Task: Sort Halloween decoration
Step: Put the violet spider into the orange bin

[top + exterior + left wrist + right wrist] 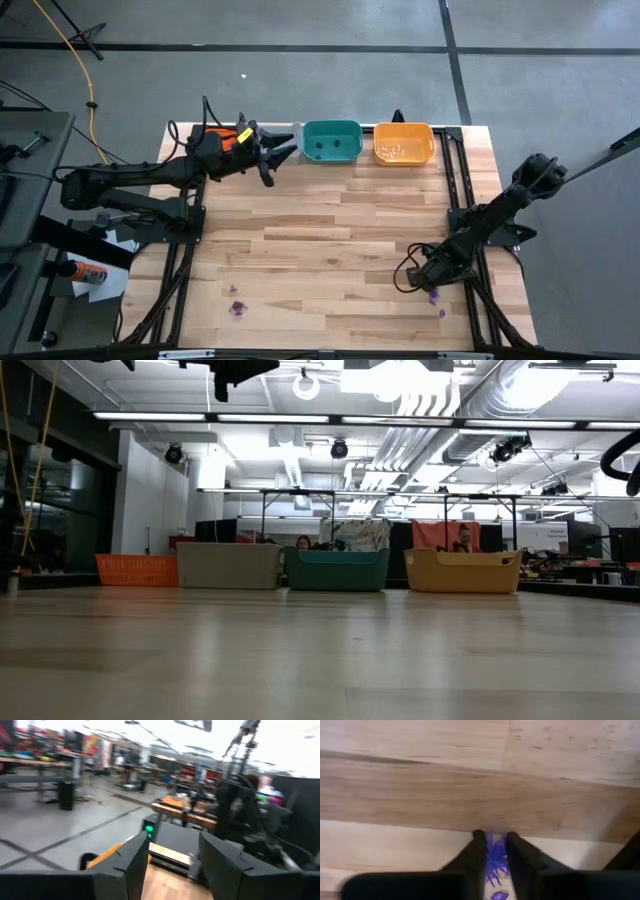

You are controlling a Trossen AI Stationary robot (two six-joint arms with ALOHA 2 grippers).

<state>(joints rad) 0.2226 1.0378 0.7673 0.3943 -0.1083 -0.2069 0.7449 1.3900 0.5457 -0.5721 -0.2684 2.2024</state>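
The right gripper (494,840) pinches a tiny purple spidery plastic trinket (494,857) against the pale wooden plank table (330,240) near its front right corner, and the trinket could slip free if lifted, while the left gripper (268,152) hovers spread by the back trays.

grey floor (300,70), exposed ceiling ducts (440,390)
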